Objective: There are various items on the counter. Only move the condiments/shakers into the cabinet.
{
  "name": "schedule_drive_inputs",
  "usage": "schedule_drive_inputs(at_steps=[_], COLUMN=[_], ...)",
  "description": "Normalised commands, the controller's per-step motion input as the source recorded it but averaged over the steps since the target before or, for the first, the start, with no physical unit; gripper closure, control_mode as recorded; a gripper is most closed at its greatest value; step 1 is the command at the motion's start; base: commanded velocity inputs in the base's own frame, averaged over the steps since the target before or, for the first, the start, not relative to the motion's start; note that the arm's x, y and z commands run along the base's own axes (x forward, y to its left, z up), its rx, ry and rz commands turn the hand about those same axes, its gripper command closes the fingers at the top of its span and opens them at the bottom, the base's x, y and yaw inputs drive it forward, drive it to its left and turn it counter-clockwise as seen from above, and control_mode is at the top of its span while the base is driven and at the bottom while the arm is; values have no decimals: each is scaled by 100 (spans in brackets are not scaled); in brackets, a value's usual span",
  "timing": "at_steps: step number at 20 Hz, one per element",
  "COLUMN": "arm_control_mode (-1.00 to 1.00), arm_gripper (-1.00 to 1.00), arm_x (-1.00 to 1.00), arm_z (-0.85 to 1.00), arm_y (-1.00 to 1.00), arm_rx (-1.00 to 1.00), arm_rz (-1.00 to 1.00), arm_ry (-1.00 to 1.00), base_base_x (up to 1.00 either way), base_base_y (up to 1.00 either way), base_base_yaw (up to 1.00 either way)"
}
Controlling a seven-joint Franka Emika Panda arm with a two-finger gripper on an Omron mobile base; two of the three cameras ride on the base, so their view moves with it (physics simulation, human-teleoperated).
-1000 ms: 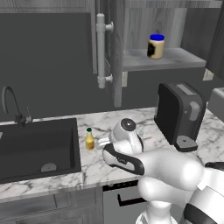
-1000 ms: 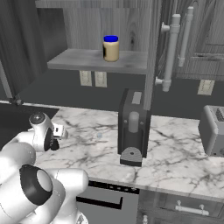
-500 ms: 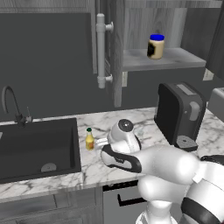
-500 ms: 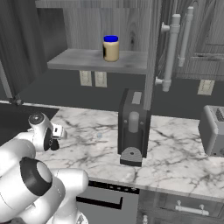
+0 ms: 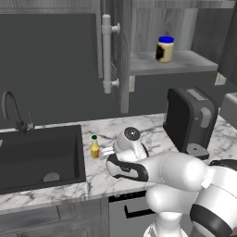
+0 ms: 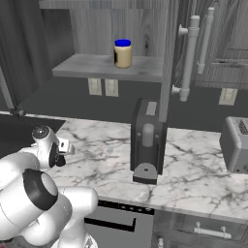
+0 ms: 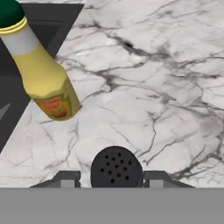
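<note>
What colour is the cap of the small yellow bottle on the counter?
Green: the cap of the yellow bottle shows best in the hand view.

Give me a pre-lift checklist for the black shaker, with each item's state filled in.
1. Black shaker sits between the fingers of the hand: ok.
2. Fingers firmly clamped on it: cannot tell.
3. Yellow bottle stands apart from the shaker: ok.
4. Cabinet door open: ok.
5. Shelf has bare room beside the blue-lidded jar: ok.
6. Toaster off to the side of the hand: ok.
</note>
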Motion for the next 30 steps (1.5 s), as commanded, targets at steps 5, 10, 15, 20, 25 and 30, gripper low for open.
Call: schedule_drive_inputs(at_steps=[5,10,15,20,25,30], arm_control_mode=[-100,-100,-100,-100,-100,-100], arm_gripper=[100,100,100,100,100,100], arm_x=[0,-2,-38,-64,-82,-65], arm_z=[0,8,73,100,100,100], arm_y=[0,0,0,-1,-18,-40], arm_rx=[0,0,-2,-5,-4,-3], arm_rz=[0,0,0,0,0,0], arm_ry=[0,-4,-15,-10,-6,-4], base_base_x=[0,0,0,0,0,0], base_base_y=[0,0,0,0,0,0], base_base_yaw=[0,0,0,0,0,0])
